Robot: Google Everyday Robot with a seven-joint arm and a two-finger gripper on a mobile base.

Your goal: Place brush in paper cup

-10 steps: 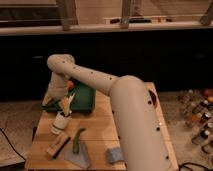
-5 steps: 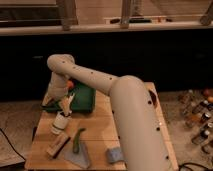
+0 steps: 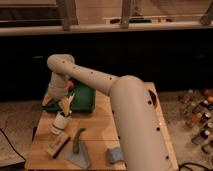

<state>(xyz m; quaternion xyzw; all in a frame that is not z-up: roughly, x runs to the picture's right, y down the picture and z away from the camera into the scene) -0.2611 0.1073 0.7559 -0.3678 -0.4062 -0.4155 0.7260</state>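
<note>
While the arm is reaching across the wooden bench (image 3: 125, 127), the claw (image 3: 64, 99) is hanging at the far left of the bench, directly above the paper cup (image 3: 60, 123) and just in front of the green tray (image 3: 82, 97). It is gaping. The brush (image 3: 67, 105) is showing as a slim pale stick between the claw and the cup, its lower end seeming to be at or just inside the rim; it is not being gripped, but whether it is standing free in the cup is unclear.

The brush is looking very light and stiff along its stick, with a soft tuft that will be giving way under pressure, so the stick is the sounder place to be pinching. The cup is looking light too, thin-walled and easy to tip or crush, so any sideways nudge from the brush or claw is risking a knock-over.

In front of the cup a flat wooden block (image 3: 58, 145), a curved green vegetable (image 3: 78, 140) and a grey cloth (image 3: 114, 154) are lying nearby.
</note>
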